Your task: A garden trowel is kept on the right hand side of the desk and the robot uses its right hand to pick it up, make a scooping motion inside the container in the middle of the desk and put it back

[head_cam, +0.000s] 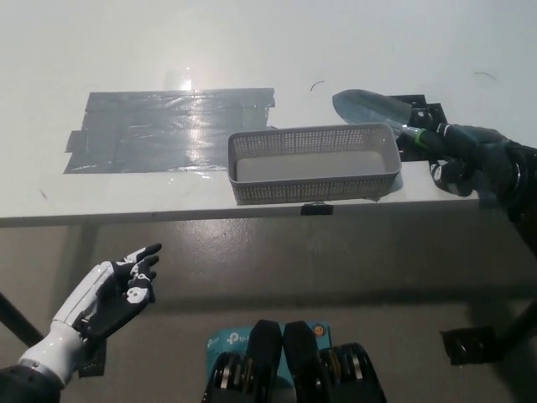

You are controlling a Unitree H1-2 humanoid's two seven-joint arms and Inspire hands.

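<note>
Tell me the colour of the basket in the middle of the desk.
The basket is grey, with fine mesh walls; the head view shows it.

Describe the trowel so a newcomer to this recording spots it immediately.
On the white desk, find the grey mesh container near the front edge. The trowel lies at its far right corner, handle by the black right hand; nothing else has a shiny metal blade.

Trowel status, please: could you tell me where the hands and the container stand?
Right hand open at trowel handle, blade flat on desk by right end of container. Left hand open, low, off the desk. Container empty, nothing in the way.
</note>
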